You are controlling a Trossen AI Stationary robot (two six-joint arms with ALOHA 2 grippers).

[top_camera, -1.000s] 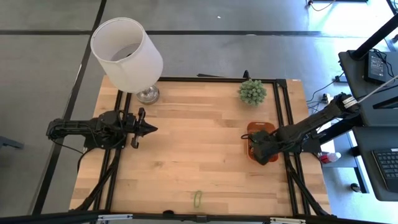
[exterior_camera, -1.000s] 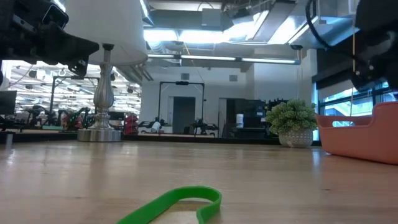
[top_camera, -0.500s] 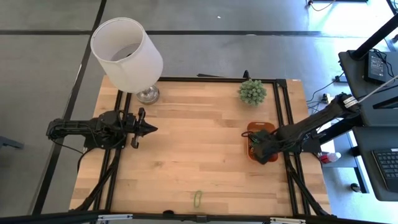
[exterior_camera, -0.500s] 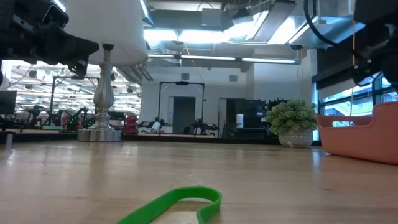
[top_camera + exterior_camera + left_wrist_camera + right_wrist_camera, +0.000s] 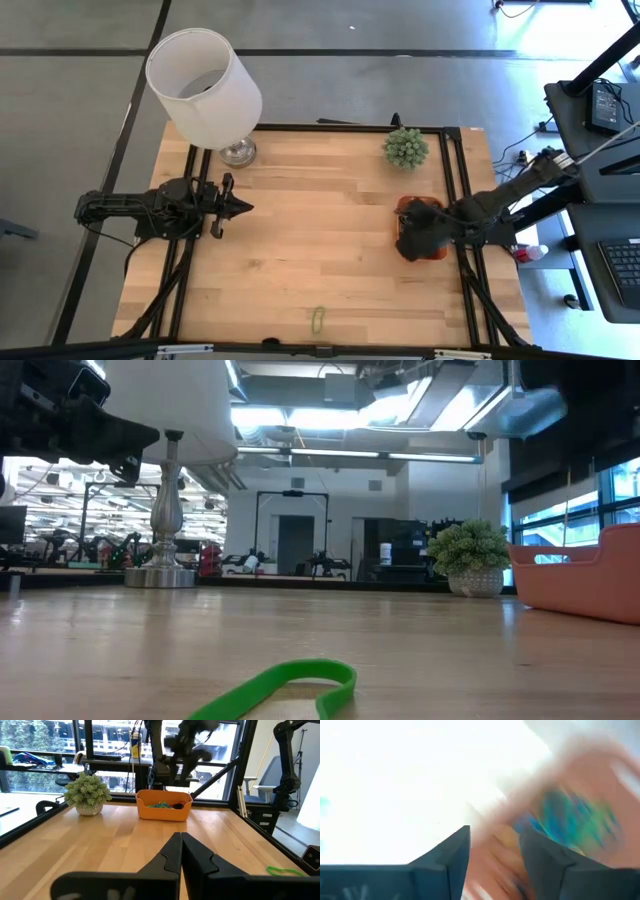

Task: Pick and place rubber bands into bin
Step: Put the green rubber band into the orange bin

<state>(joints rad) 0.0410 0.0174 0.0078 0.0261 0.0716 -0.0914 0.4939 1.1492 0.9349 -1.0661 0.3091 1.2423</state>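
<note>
Rubber bands (image 5: 165,805) lie heaped in the orange bin (image 5: 164,805) at the desk's (image 5: 320,230) three o'clock edge, where my right jaws (image 5: 411,240) hover parted and empty. My left jaws (image 5: 240,208) wait shut at nine o'clock. I'd lift clear, then approach the green band (image 5: 318,320) at six o'clock squarely. Lamp (image 5: 204,88) and plant (image 5: 405,147) stand behind; beyond is an office.

The small orange bin (image 5: 164,805) is set near the table's right edge; coloured rubber bands (image 5: 165,805) are piled inside; one green band (image 5: 318,320) is left flat by the front edge.
</note>
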